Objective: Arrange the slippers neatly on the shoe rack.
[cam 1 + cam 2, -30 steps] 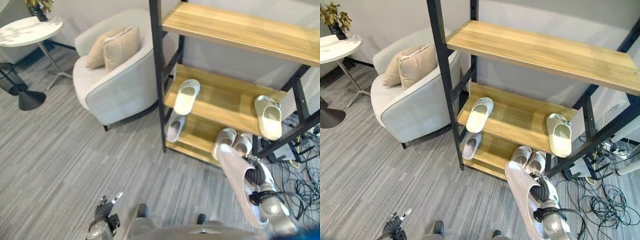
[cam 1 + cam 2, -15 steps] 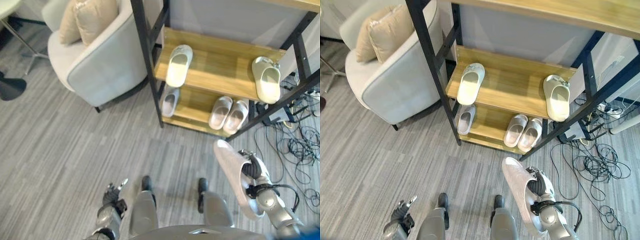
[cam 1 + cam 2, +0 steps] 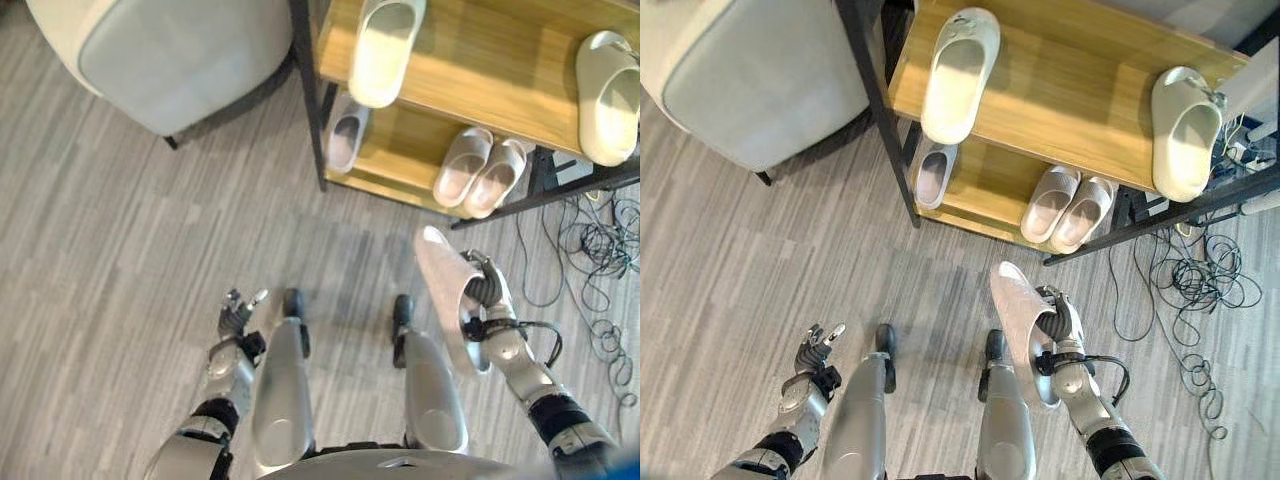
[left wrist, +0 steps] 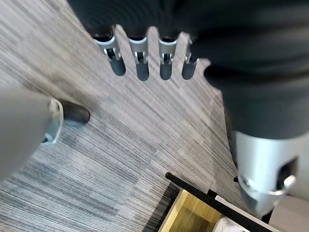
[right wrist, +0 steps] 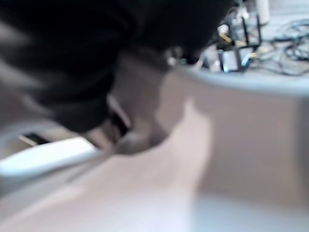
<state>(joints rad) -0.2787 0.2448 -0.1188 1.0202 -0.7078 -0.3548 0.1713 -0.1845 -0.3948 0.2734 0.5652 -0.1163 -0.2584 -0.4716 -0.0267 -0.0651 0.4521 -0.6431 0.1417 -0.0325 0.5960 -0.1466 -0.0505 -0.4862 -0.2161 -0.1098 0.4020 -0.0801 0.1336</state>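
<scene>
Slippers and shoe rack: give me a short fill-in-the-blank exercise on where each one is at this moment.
1. The pinkish slipper off the rack is held in the robot's ____ hand.
2. The lone grey slipper lies on the ____ shelf.
3. The pair of pinkish slippers shares that shelf, lying ____ each other.
4. The left hand holds ____.

Missing words: right; bottom; beside; nothing
</scene>
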